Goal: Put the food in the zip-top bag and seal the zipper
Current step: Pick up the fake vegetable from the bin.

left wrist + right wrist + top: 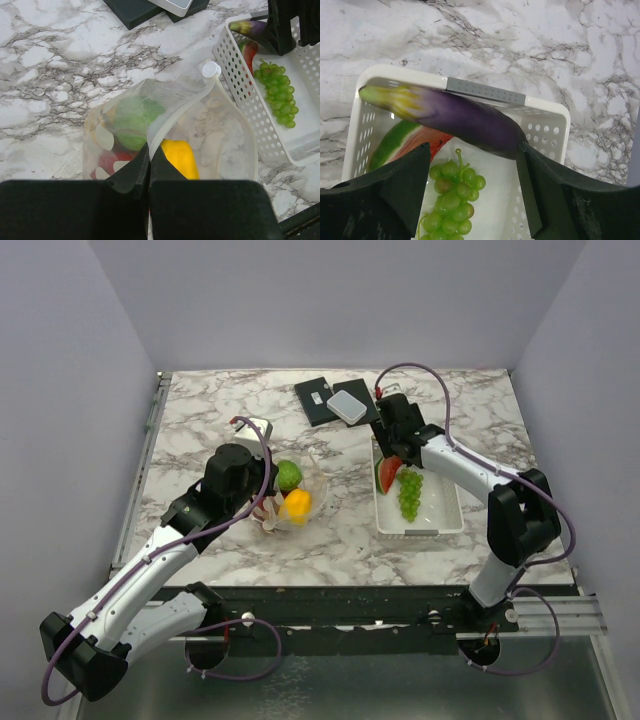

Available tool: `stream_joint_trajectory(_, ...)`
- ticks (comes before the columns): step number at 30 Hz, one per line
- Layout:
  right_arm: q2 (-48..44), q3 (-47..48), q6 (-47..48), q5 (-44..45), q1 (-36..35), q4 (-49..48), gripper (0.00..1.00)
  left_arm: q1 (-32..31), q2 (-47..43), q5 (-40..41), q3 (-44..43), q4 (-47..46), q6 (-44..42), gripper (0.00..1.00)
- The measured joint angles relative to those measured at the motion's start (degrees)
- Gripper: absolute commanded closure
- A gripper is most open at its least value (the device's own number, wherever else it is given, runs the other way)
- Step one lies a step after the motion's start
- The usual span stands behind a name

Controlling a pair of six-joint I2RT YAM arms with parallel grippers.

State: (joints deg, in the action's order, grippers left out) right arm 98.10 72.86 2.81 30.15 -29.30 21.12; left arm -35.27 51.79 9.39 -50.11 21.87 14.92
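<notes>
Eggplant (465,122) lies between the right gripper's (472,150) wide-apart jaws — unclamped — while the left gripper (149,152) pinches the zip-top bag's (225,135) rim.

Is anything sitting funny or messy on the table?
Yes, the purple eggplant sits crooked: it slants across the white basket's far end, its green stem poking over the rim, while the grapes and watermelon slice sit down inside it. Nothing looks spilled or broken.
</notes>
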Motion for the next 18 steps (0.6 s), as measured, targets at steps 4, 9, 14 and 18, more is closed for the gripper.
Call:
stream_joint_trajectory(4,2.54,1.64,2.6,-0.02,0.02,-1.31,0.29,0.0,0.0,0.02,0.0,0.0,0.0,1.0)
stream_joint_trajectory(9,4.9,3.76,4.33,-0.63,0.02,-2.05,0.35,0.0,0.0,0.02,0.0,0.0,0.0,1.0)
stream_joint_trajectory(14,6.27,5.01,4.79,-2.19,0.04,-2.08,0.35,0.0,0.0,0.02,0.0,0.0,0.0,1.0)
stream_joint_trajectory(18,6.99,5.42,4.76,-3.13,0.04,-2.03,0.36,0.0,0.0,0.02,0.0,0.0,0.0,1.0)
